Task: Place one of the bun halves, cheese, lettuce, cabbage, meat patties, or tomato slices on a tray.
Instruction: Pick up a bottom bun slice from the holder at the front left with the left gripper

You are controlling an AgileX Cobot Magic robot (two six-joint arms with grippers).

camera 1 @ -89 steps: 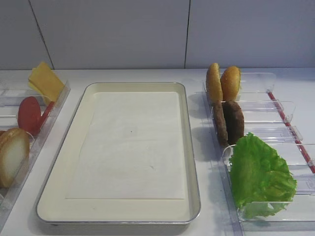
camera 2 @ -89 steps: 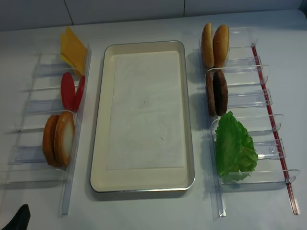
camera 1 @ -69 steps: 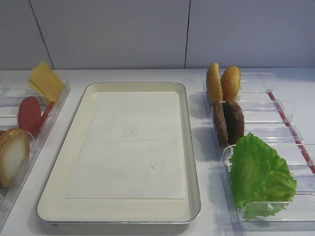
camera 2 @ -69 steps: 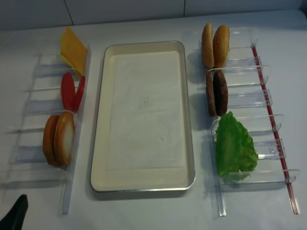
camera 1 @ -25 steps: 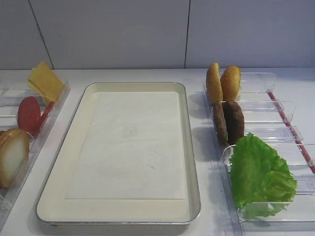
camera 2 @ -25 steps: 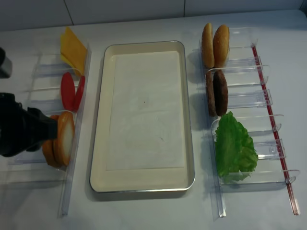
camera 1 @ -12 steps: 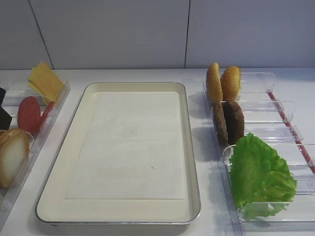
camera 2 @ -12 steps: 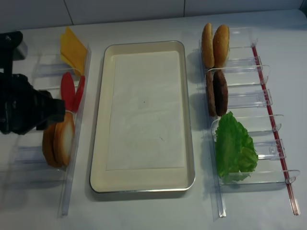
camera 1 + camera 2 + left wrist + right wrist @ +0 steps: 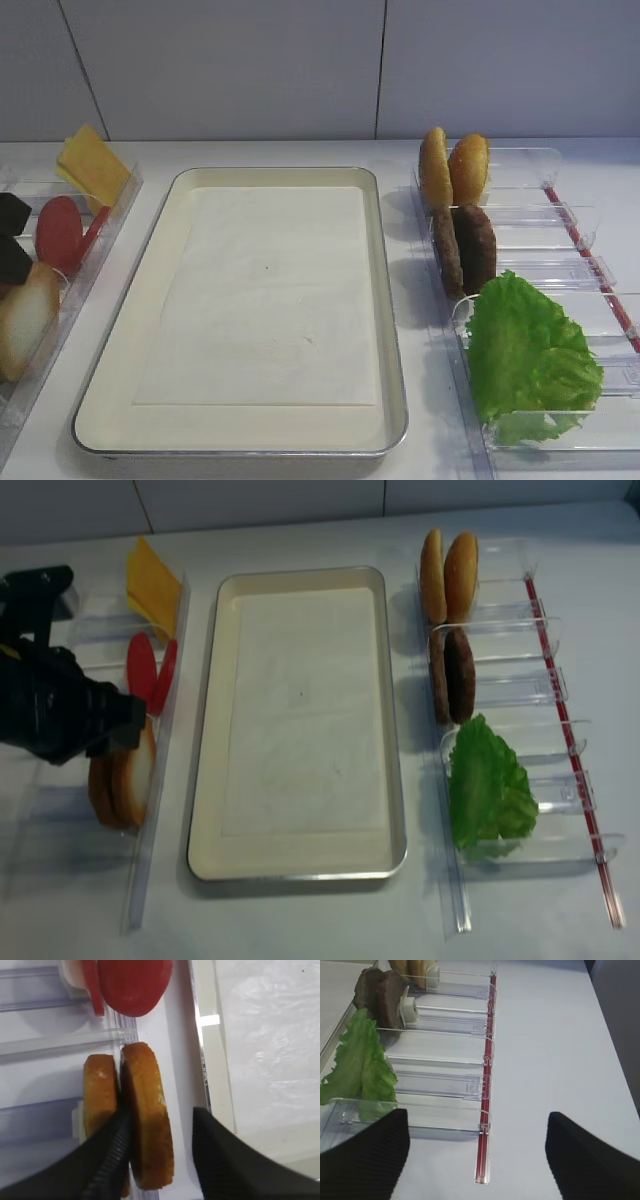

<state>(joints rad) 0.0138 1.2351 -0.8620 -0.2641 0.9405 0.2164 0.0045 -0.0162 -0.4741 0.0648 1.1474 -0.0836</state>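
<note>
Left gripper (image 9: 160,1152) straddles the nearer of two bun halves (image 9: 147,1115) standing on edge in a clear plastic holder (image 9: 60,800) left of the tray; its dark ribbed fingers (image 9: 107,1160) sit apart, one wedged into the seam between the two buns and the other on the tray side of the bun, and whether they press the bread cannot be told. Just beyond the buns in that holder stand two red tomato slices (image 9: 132,982), and farther back the yellow cheese (image 9: 150,580) leans upright. The cream tray (image 9: 205,780) with its pale paper liner lies in the middle of the white table. In the holders on the right stand a second pair of bun halves (image 9: 448,572), then two dark meat patties (image 9: 452,675), then the frilly green lettuce (image 9: 485,790). Right gripper (image 9: 475,1160) hangs over the table beside the lettuce holder, its two black fingers wide apart and holding nothing.
</note>
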